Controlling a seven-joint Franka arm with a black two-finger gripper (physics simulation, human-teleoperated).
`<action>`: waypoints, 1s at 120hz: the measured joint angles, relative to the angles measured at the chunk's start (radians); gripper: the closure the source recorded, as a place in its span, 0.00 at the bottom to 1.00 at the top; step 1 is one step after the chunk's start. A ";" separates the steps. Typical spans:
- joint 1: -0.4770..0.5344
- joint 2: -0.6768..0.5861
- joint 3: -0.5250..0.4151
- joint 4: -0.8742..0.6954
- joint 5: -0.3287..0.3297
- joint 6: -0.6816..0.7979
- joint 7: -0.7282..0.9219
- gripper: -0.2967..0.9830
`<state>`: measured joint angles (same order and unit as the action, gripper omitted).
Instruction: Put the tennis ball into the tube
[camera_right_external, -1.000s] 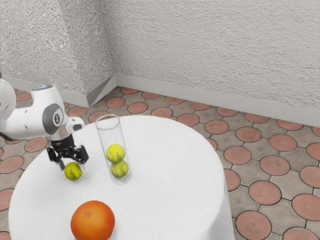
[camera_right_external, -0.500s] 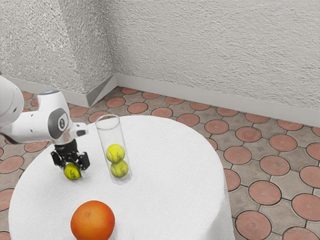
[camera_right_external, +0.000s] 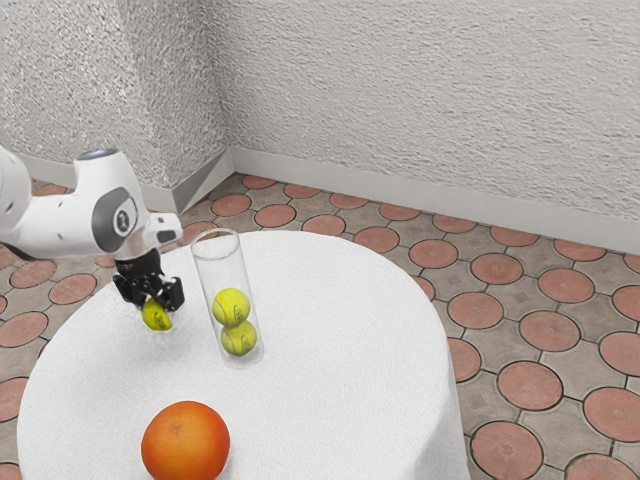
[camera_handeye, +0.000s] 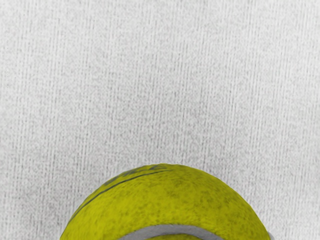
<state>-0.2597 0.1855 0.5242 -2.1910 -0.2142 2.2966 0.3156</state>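
Closed around the tennis ball (camera_right_external: 157, 317) with the end effector (camera_right_external: 158, 303), a finger on either side, apparently holding it just above the tabletop (camera_right_external: 330, 320). Seemingly gripped high, with the lower part hanging out, so could slip if jerked. Next, probably: lift well up, then carry toward the exterior view's right, to the clear tube (camera_right_external: 222, 268). Too low at present to pass over the rim; likely to strike the wall and topple the upright tube if moved straight across. Already loaded with two stacked balls (camera_right_external: 231, 307), seemingly with room above; likely to spill both if tipped. Could bounce off the rim if released off-centre, or snag fingers at the mouth if lowered too far. Near side, an orange fruit (camera_right_external: 186, 443), well apart from the likely path.
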 joint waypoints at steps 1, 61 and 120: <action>0.000 -0.006 0.000 0.007 0.008 -0.003 -0.001 0.53; -0.015 -0.086 -0.092 0.361 0.201 -0.245 -0.068 0.52; -0.031 -0.079 -0.168 0.409 0.205 -0.278 -0.104 0.52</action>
<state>-0.2907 0.1061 0.3559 -1.7820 -0.0095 2.0184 0.2120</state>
